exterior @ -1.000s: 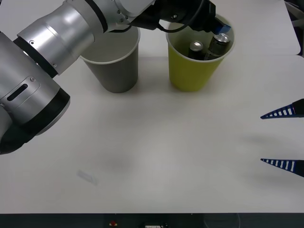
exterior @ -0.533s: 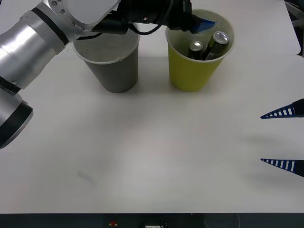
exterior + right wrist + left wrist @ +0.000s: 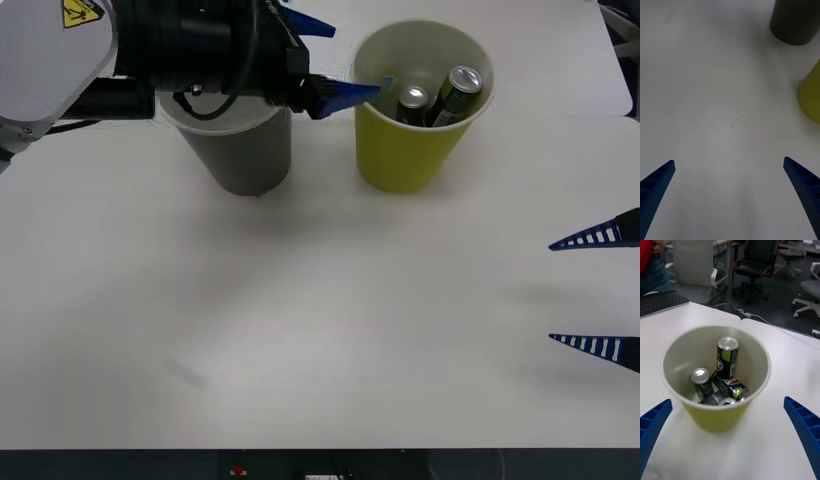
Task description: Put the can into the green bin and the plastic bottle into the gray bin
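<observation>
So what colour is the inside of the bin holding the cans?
Pale cream inside the green bin, yellow-green outside; the left wrist view shows it best.

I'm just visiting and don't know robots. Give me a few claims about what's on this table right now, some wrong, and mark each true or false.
1. The green bin holds several cans. True.
2. The can with the green label marks leans inside the green bin, silver top up. True.
3. The left tool is shut on a can. False: it is open and holds nothing, over by the gray bin.
4. The gray bin lies tipped on its side. False: it stands upright beside the green bin.
5. The right tool is open above bare table. True.
</observation>
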Tool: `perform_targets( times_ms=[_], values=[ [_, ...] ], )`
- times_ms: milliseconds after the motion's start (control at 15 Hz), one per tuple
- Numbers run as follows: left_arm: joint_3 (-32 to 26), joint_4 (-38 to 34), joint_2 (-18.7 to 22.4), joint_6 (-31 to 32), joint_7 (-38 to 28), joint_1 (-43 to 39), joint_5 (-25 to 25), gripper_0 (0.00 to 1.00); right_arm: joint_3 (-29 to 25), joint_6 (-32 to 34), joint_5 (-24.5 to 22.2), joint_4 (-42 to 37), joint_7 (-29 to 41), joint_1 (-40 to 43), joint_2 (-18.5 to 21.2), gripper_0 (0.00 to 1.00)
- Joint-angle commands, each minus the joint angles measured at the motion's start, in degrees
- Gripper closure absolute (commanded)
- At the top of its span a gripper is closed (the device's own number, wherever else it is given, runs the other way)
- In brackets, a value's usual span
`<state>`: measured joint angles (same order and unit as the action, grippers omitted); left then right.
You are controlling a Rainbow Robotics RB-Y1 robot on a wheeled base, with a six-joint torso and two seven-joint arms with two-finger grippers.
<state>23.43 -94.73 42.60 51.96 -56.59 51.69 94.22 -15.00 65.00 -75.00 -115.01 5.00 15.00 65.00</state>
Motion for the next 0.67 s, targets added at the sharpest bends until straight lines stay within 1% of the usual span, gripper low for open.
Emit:
perform_targets(
  times_ms=[67, 133, 333, 467, 667],
  values=[
    [-10.95, -4.06, 0.91, 13.78, 3.77, -5.46, -0.27, 0.00, 0.00, 0.00, 0.00, 0.01, 0.00, 0.00, 0.00, 0.00],
    [-14.56, -4.32, 1.35, 17.82, 6.41, -7.65, -1.85, 0.00, 0.00, 0.00, 0.00, 0.01, 0.00, 0.00, 0.00, 0.00],
    [-22.03, -4.32, 2.49, 25.56, 12.30, -13.19, -5.45, 0.00, 0.00, 0.00, 0.00, 0.01, 0.00, 0.00, 0.00, 0.00],
    [-25.63, -4.32, 4.16, 27.58, 16.60, -17.23, -7.92, 0.00, 0.00, 0.00, 0.00, 0.01, 0.00, 0.00, 0.00, 0.00],
    [-29.50, -3.62, 8.99, 27.67, 23.55, -25.23, -13.80, 0.00, 0.00, 0.00, 0.00, 0.01, 0.00, 0.00, 0.00, 0.00]
  ],
)
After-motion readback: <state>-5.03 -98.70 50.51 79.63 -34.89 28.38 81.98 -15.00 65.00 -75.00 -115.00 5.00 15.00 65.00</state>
